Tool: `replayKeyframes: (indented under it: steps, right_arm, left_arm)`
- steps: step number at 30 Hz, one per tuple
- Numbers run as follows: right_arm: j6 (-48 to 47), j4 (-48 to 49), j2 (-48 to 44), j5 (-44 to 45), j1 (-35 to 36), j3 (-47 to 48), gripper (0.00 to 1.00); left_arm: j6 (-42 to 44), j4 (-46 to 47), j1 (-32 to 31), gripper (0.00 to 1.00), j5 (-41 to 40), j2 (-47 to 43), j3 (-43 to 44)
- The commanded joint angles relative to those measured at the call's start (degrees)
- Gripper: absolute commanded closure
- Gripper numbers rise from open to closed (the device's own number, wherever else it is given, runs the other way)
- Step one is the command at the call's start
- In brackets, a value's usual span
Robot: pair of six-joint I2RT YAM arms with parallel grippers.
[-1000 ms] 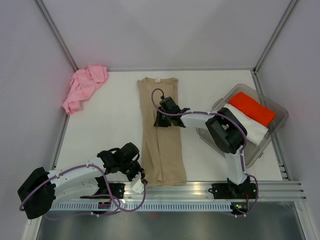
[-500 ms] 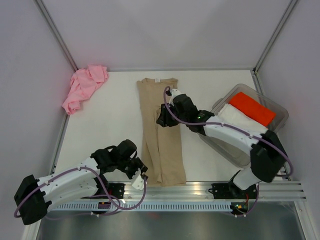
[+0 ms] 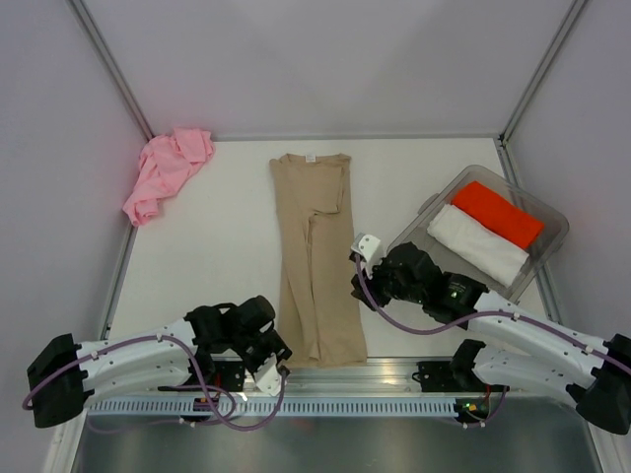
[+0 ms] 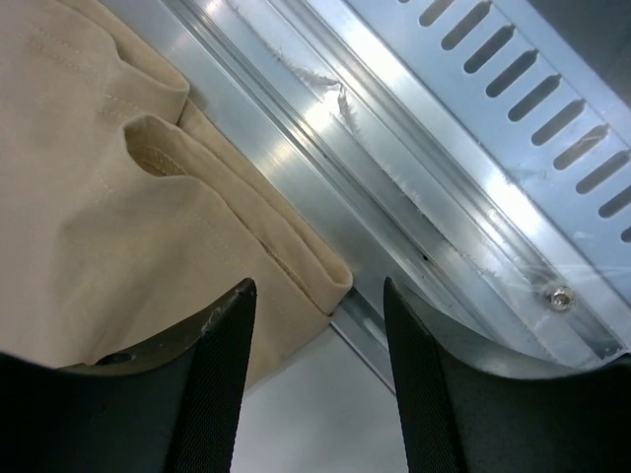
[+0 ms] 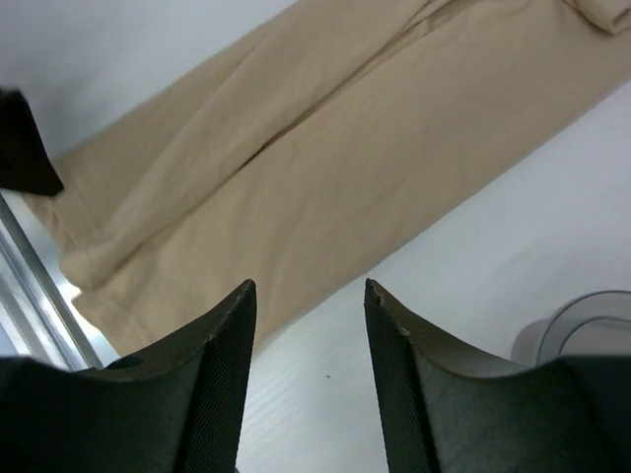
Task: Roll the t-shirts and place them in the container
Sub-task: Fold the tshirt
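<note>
The tan t-shirt (image 3: 317, 266) lies flat in the middle of the table, folded into a long narrow strip running from the back to the front rail. The pink t-shirt (image 3: 166, 173) is crumpled in the back left corner. My left gripper (image 3: 274, 363) hovers at the strip's near left corner, open and empty; in its wrist view the left gripper (image 4: 317, 288) frames the tan hem corner (image 4: 296, 266). My right gripper (image 3: 359, 268) is just off the strip's right edge, open with nothing in it. Its wrist view shows the right gripper (image 5: 308, 288) over bare table beside the tan t-shirt (image 5: 296, 148).
A clear plastic bin (image 3: 537, 286) at the right holds a folded red cloth (image 3: 498, 214) and a folded white cloth (image 3: 476, 243). An aluminium rail (image 3: 394, 372) runs along the near edge, right at the tan hem. Grey walls enclose the table.
Both grippers have opened. The right arm has pulled back from the middle of the tan strip to its right side. The left gripper has slid slightly nearer the rail.
</note>
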Motion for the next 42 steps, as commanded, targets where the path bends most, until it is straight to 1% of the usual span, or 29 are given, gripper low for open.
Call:
replayKeyframes:
  steps: [1, 5, 6, 8, 10, 11, 12, 14, 15, 17, 18, 20, 21, 22, 23, 29, 32, 34, 35, 36, 37, 38, 41, 42]
  right_arm:
    - [-16.79, -1.54, -1.15, -3.11, 1.92, -2.31, 0.45]
    - [-26.21, -8.05, 2.18, -1.88, 7.1, -3.9, 0.44]
    - [-27.02, -8.5, 3.67, -0.57, 9.29, -4.51, 0.44]
    - [-28.51, -8.51, 5.09, -0.64, 11.24, -6.45, 0.44]
    - [-29.31, -7.9, 7.19, -0.91, 14.66, -8.2, 0.44]
    - [-29.58, -7.46, 7.81, -0.47, 17.63, -8.73, 0.44]
    - [-29.75, -7.1, 8.86, 0.05, 19.14, -9.17, 0.44]
    - [-29.93, -5.44, 9.83, 2.33, 22.65, -10.49, 0.43]
    - [-30.19, -4.12, 10.36, 3.04, 23.54, -11.54, 0.43]
    - [-30.63, -1.14, 10.72, 5.06, 25.3, -12.34, 0.43]
    - [-31.16, 0.1, 10.98, 5.41, 26.09, -12.69, 0.43]
    - [-31.42, 3.7, 11.07, 5.68, 26.19, -13.57, 0.42]
    - [-31.77, 4.41, 11.24, 5.16, 26.1, -13.92, 0.42]
    - [-31.95, 5.2, 11.59, 4.55, 26.19, -13.93, 0.42]
    - [-32.21, 5.29, 12.29, 4.37, 26.27, -14.01, 0.42]
    - [-33.1, 6.7, 16.78, 4.28, 27.15, -13.93, 0.42]
    - [-32.66, 5.39, 14.6, 4.19, 27.5, -12.96, 0.42]
    - [-32.48, 3.28, 12.31, 4.1, 27.85, -12.87, 0.44]
    - [-32.57, 1.97, 11.86, 4.01, 28.03, -12.78, 0.48]
    - [-32.74, 1.87, 11.51, 3.93, 27.95, -12.78, 0.63]
    - [-32.74, 1.52, 10.99, 2.53, 28.03, -12.78, 0.72]
    - [-33.09, 1.08, 10.81, 1.47, 28.03, -12.52, 0.85]
    - [-33.18, 0.55, 9.84, 0.41, 28.12, -11.99, 1.0]
    - [-33.18, 0.72, 8.62, 0.41, 27.95, -12.17, 1.0]
  left_arm:
    - [-5.12, 5.21, -0.71, 0.39, -0.48, 0.15, -2.16]
    - [-7.23, 7.24, -0.88, 0.39, -2.06, -0.03, -2.78]
    - [-7.58, 7.68, -0.97, 0.4, -2.5, 0.15, -2.96]
    - [-7.85, 8.3, -0.97, 0.41, -3.9, 0.59, -3.05]
    - [-8.11, 8.83, -0.97, 0.49, -4.43, 0.15, -3.4]
    - [-8.38, 9.09, -0.97, 0.55, -4.61, 0.15, -3.66]
    - [-8.64, 9.18, -0.97, 0.58, -4.52, -0.02, -3.75]
    - [-8.82, 9.36, -0.97, 0.6, -4.61, 0.06, -3.84]
    - [-8.82, 9.36, -0.88, 0.61, -4.61, 0.06, -3.84]
    - [-8.55, 9.44, -0.97, 0.64, -4.79, 0.5, -3.84]
    - [-8.55, 9.53, -0.88, 0.7, -4.87, 0.85, -3.67]
    - [-8.81, 9.53, -0.88, 0.77, -4.96, 1.29, -3.49]
    - [-9.17, 9.62, -0.88, 0.85, -5.05, 1.38, -3.4]
    - [-9.69, 9.71, -0.88, 0.9, -5.49, 1.38, -3.4]
    - [-11.18, 10.14, -0.97, 0.97, -5.75, 1.38, -3.4]
    - [-18.39, 11.47, -0.8, 0.98, -8.04, 0.77, -2.0]
    - [-21.12, 11.47, -0.71, 0.98, -8.74, 0.15, -1.29]
    - [-23.13, 11.38, -0.36, 0.98, -9.01, -0.46, -0.85]
    - [-23.93, 11.12, -0.36, 0.98, -9.01, -0.47, -0.59]
    - [-25.59, 10.85, -0.09, 0.98, -9.01, -0.47, -0.24]
    - [-26.47, 10.59, -0.01, 0.98, -8.92, -0.47, 0.81]
    - [-27.35, 9.98, 0.17, 0.98, -8.83, -0.2, 1.51]
    - [-30.78, 7.43, 1.75, 0.98, -7.0, -0.03, 4.59]
    - [-32.27, 5.86, 3.15, 0.98, -6.11, 0.23, 6.08]
